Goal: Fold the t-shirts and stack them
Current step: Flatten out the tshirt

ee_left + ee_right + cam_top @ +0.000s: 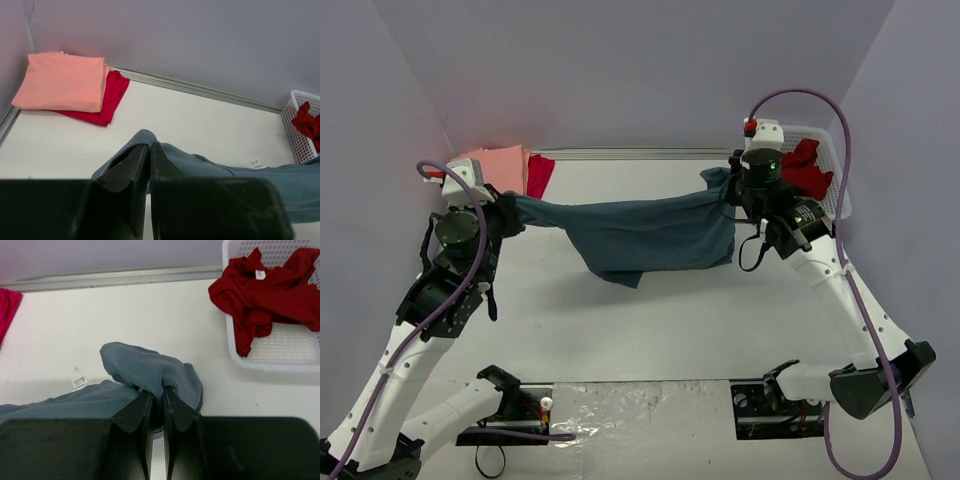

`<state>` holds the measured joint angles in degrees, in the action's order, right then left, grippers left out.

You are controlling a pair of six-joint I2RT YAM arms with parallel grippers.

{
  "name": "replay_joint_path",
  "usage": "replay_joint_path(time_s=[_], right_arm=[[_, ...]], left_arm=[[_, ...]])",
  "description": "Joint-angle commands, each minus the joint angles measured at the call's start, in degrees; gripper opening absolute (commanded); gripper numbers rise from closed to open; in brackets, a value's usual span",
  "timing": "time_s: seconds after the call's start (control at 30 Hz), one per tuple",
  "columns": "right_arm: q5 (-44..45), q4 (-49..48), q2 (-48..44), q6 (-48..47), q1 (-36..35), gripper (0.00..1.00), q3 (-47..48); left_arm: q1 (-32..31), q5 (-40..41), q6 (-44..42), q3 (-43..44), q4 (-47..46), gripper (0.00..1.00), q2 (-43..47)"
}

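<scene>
The slate-blue t-shirt (pixel 640 232) hangs stretched between both arms above the table, its middle sagging down. My left gripper (pixel 150 146) is shut on the shirt's left end (pixel 145 136). At the other end my right gripper (pixel 158 392) is shut on bunched blue cloth (pixel 150 367). A folded salmon-pink t-shirt (pixel 62 80) lies on a folded crimson t-shirt (pixel 112 97) in the far left corner. A dark red t-shirt (pixel 265 290) lies crumpled in the white basket (pixel 280 357) at far right.
The white lattice basket (pixel 835 175) stands against the right wall. Grey walls close in the table on the left, back and right. A metal strip (pixel 200 87) runs along the back edge. Both arm bases sit at the near edge.
</scene>
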<state>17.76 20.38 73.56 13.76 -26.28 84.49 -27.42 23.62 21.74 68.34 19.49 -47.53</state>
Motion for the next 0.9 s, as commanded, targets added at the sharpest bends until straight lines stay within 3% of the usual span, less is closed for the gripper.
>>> replay_joint_path(time_s=[0.0,0.2,0.43,0.87], right_arm=[[-0.97,-1.66,-1.14,0.65,0.09,0.08,-3.27],[-3.15,-1.75,-3.77,2.06,-0.26,0.0,-11.35],[-5.54,-1.84,-8.42,2.68,-2.19,0.0,-18.47],[-2.82,-5.79,-15.2,2.06,-4.13,0.0,-24.99]], left_arm=[[0.0,-0.41,0.32,-0.83,-1.12,0.02,0.24],[0.0,-2.78,2.25,-5.66,-1.9,0.02,1.38],[-0.09,-6.3,4.54,-13.4,-4.1,0.02,4.99],[-0.09,-7.71,6.74,-16.83,-2.7,0.02,4.72]])
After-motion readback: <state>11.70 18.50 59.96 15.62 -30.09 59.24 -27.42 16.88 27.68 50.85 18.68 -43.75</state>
